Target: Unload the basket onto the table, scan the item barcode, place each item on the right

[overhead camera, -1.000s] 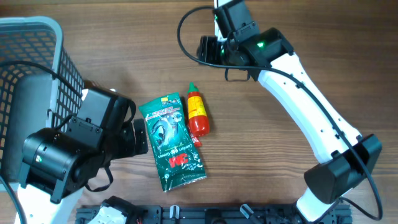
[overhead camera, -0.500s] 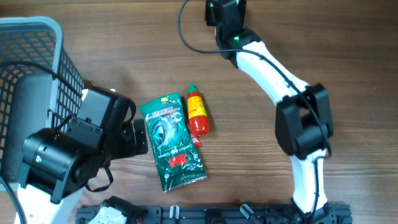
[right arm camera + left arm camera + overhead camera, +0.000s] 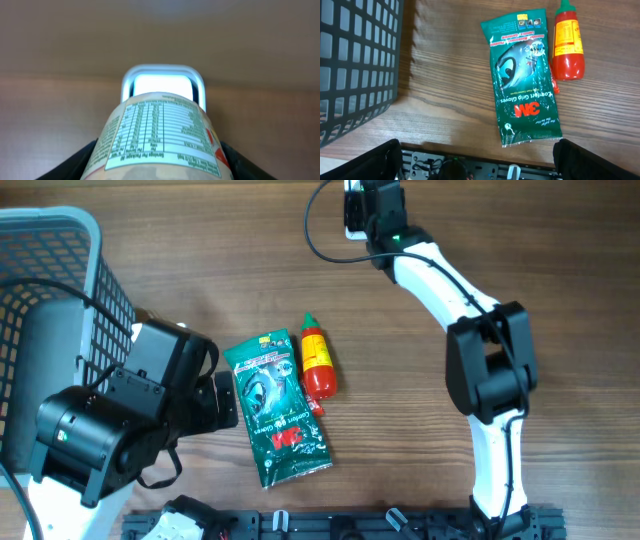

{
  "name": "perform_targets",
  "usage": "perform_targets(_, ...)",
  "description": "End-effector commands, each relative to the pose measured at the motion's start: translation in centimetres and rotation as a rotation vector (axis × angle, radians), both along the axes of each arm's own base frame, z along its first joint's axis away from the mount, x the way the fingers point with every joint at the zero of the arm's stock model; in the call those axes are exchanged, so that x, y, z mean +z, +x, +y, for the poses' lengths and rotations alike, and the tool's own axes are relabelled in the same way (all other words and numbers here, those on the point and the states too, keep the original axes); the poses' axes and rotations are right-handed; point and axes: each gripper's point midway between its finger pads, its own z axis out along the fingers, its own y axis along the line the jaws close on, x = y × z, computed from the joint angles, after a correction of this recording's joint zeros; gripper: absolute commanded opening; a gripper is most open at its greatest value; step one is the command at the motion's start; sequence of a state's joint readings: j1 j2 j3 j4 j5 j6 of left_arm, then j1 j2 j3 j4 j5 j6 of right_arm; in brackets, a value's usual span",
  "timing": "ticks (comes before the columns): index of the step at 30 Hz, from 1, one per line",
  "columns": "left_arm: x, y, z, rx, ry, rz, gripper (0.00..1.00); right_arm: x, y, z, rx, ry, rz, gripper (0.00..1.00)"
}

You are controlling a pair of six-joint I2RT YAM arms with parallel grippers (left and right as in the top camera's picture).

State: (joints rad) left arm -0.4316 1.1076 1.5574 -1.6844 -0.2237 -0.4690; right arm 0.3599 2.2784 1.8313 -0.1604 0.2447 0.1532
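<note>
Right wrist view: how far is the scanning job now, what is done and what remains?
Done: the right tool grips a labelled container. In hand: its label is held before a lit white window, likely the scanner; no barcode shows, so the scan is unconfirmed. Left: the green glove packet and red bottle lie on the table under the open left tool.

Even light; blurry right-wrist background
</note>
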Motion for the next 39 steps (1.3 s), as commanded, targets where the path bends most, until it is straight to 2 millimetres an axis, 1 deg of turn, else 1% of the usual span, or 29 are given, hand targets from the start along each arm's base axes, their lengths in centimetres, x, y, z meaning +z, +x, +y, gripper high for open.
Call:
perform_targets(1,0.3,0.1,0.3,0.017,0.003,-0.015,1.0,10.1,-2.4,-6.3,-0.111,0.065,-0.036,0.51)
perform_targets(3,0.3,0.1,0.3,0.017,0.003,-0.015,1.0,10.7,-5.4,-11.8,-0.222,0.066,0.076,0.48)
perform_targets(4,0.3,0.1,0.3,0.017,0.003,-0.015,1.0,10.5,-6.7,-14.7,-0.291,0.079,0.131,0.47)
perform_targets(6,0.3,0.1,0.3,0.017,0.003,-0.015,1.0,8.9,-9.0,-20.4,-0.385,0.107,0.25,0.48)
perform_targets(7,0.3,0.1,0.3,0.017,0.003,-0.015,1.0,8.0,-10.0,-23.6,-0.44,0.123,0.301,0.48)
perform_targets(8,0.3,0.1,0.3,0.017,0.003,-0.015,1.0,7.2,-10.8,-25.9,-0.485,0.133,0.335,0.49)
perform_targets(9,0.3,0.1,0.3,0.017,0.003,-0.015,1.0,6.3,-11.9,-29.3,-0.551,0.155,0.37,0.49)
perform_targets(10,0.3,0.1,0.3,0.017,0.003,-0.015,1.0,5.8,-12.7,-32.1,-0.605,0.173,0.384,0.49)
perform_targets(11,0.3,0.1,0.3,0.017,0.003,-0.015,1.0,5.2,-13.6,-35.0,-0.664,0.187,0.393,0.52)
perform_targets(12,0.3,0.1,0.3,0.017,0.003,-0.015,1.0,4.8,-14.3,-37.2,-0.71,0.196,0.396,0.53)
perform_targets(14,0.3,0.1,0.3,0.017,0.003,-0.015,1.0,3.5,-15.7,-41.1,-0.791,0.213,0.411,0.56)
perform_targets(15,0.3,0.1,0.3,0.017,0.003,-0.015,1.0,2.8,-16.3,-42.5,-0.822,0.221,0.423,0.56)
perform_targets(17,0.3,0.1,0.3,0.017,0.003,-0.015,1.0,0.3,-18.0,-46.0,-0.897,0.241,0.464,0.61)
perform_targets(18,0.3,0.1,0.3,0.017,0.003,-0.015,1.0,-1.5,-19.2,-47.5,-0.934,0.255,0.505,0.61)
perform_targets(19,0.3,0.1,0.3,0.017,0.003,-0.015,1.0,-3.4,-20.2,-48.5,-0.958,0.279,0.547,0.6)
perform_targets(21,0.3,0.1,0.3,0.017,0.003,-0.015,1.0,-5.1,-21.2,-49.4,-0.987,0.303,0.584,0.61)
perform_targets(22,0.3,0.1,0.3,0.017,0.003,-0.015,1.0,-5.8,-21.9,-50.2,-1.011,0.314,0.598,0.61)
perform_targets(23,0.3,0.1,0.3,0.017,0.003,-0.015,1.0,-5.9,-22.3,-50.6,-1.024,0.318,0.599,0.63)
perform_targets(26,0.3,0.1,0.3,0.017,0.003,-0.015,1.0,-5.9,-23.7,-52.4,-1.072,0.316,0.593,0.79)
perform_targets(27,0.3,0.1,0.3,0.017,0.003,-0.015,1.0,-5.8,-24.3,-53.2,-1.091,0.316,0.586,0.92)
perform_targets(28,0.3,0.1,0.3,0.017,0.003,-0.015,1.0,-5.7,-24.7,-53.8,-1.104,0.319,0.577,1.0)
perform_targets(30,0.3,0.1,0.3,0.017,0.003,-0.015,1.0,-5.0,-25.0,-54.5,-1.116,0.333,0.557,1.0)
perform_targets(31,0.3,0.1,0.3,0.017,0.003,-0.015,1.0,-3.5,-25.0,-54.8,-1.115,0.349,0.528,1.0)
perform_targets(33,0.3,0.1,0.3,0.017,0.003,-0.015,1.0,-0.4,-24.5,-54.5,-1.099,0.375,0.473,1.0)
perform_targets(35,0.3,0.1,0.3,0.017,0.003,-0.015,1.0,4.4,-23.5,-53.2,-1.072,0.454,0.38,1.0)
perform_targets(36,0.3,0.1,0.3,0.017,0.003,-0.015,1.0,6.9,-23.2,-52.0,-1.047,0.496,0.337,1.0)
perform_targets(37,0.3,0.1,0.3,0.017,0.003,-0.015,1.0,8.9,-23.1,-50.7,-1.025,0.531,0.304,1.0)
perform_targets(38,0.3,0.1,0.3,0.017,0.003,-0.015,1.0,11.4,-23.2,-48.8,-0.995,0.577,0.269,1.0)
perform_targets(39,0.3,0.1,0.3,0.017,0.003,-0.015,1.0,13.3,-23.3,-46.9,-0.96,0.615,0.249,1.0)
